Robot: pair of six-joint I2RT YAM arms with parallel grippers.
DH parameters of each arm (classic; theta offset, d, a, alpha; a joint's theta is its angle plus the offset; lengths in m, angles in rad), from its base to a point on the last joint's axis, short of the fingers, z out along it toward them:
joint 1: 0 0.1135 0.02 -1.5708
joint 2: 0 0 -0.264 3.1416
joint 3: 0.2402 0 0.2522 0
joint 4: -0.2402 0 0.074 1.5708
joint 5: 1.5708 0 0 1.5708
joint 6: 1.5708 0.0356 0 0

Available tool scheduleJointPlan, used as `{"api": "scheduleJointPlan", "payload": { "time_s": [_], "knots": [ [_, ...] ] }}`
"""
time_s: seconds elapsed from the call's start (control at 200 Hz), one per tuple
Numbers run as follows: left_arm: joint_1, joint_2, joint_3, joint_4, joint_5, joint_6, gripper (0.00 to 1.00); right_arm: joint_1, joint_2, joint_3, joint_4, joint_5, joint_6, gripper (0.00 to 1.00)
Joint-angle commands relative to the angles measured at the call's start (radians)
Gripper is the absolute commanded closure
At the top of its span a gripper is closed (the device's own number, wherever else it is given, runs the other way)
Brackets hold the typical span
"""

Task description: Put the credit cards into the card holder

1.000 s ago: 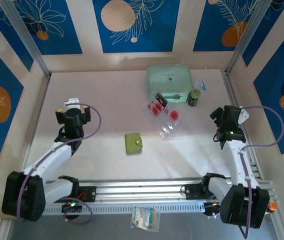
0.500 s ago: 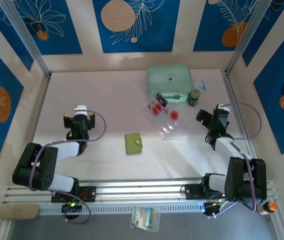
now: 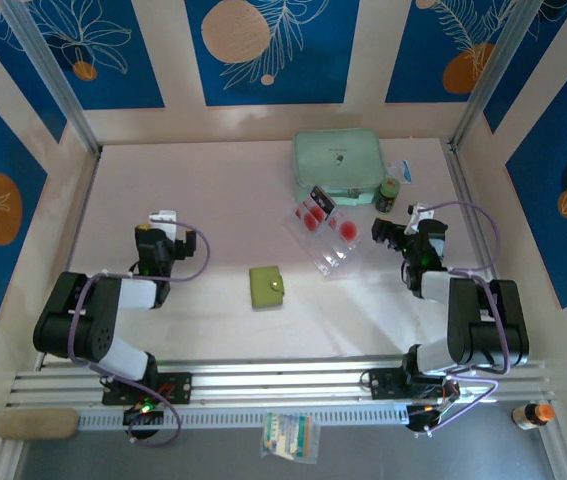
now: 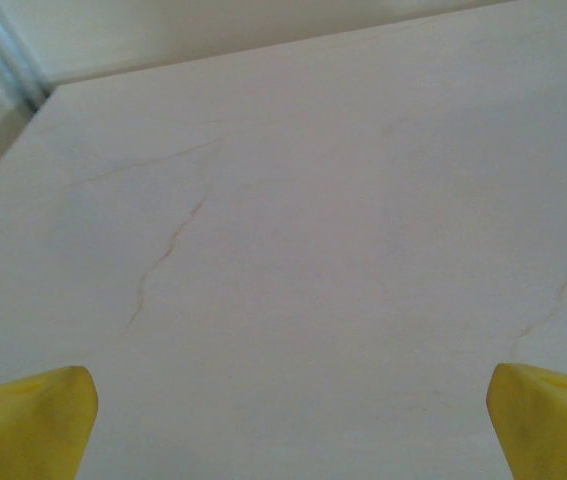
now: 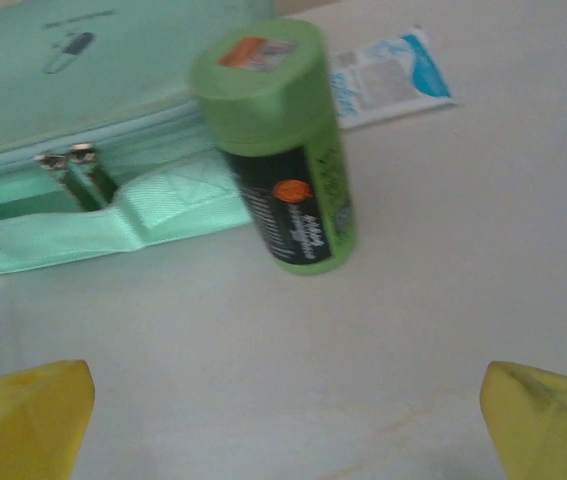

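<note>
The card holder (image 3: pixel 266 286), a small olive-green wallet, lies closed on the table between the two arms. The credit cards (image 3: pixel 323 218), black and pale with red round marks, sit in a clear plastic tray (image 3: pixel 331 252) to its upper right. My left gripper (image 3: pixel 168 230) is low over the table, well left of the card holder, and open; its yellow fingertips (image 4: pixel 28 425) stand wide apart over bare tabletop. My right gripper (image 3: pixel 395 229) is open just right of the tray. In the right wrist view my right gripper (image 5: pixel 285 425) has nothing between its fingers.
A mint-green case (image 3: pixel 338 165) lies at the back, its zip side (image 5: pixel 83 200) toward my right gripper. A small green bottle (image 5: pixel 283 150) stands upright just ahead of that gripper. A blue-and-white packet (image 5: pixel 388 75) lies behind the bottle. Walls close the table's sides.
Both arms have folded down and drawn in. The left gripper shifted slightly right and lower; the right gripper moved left toward the tray and bottle. Both stayed open.
</note>
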State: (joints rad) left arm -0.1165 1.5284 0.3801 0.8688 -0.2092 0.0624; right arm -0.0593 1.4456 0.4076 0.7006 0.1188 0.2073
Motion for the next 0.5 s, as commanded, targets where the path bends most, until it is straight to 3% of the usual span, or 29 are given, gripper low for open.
{"api": "scheduleJointPlan", "payload": {
  "time_s": [0.0,0.075,0.34,0.495],
  "knots": [
    [0.03,0.022,-0.011,0.053,0.173,0.016,0.0,0.031,0.095,-0.056,0.264,-0.047,-0.064,0.01],
    [0.032,0.041,-0.011,0.09,0.174,0.016,0.0,0.034,0.064,-0.014,0.125,-0.028,-0.067,0.01],
    [0.054,0.041,0.012,0.039,0.183,-0.013,0.0,0.091,0.078,-0.006,0.139,0.099,-0.094,0.01],
    [0.048,0.034,-0.003,0.062,0.167,-0.008,0.0,0.08,0.077,-0.003,0.131,0.074,-0.091,0.01]
  ]
}}
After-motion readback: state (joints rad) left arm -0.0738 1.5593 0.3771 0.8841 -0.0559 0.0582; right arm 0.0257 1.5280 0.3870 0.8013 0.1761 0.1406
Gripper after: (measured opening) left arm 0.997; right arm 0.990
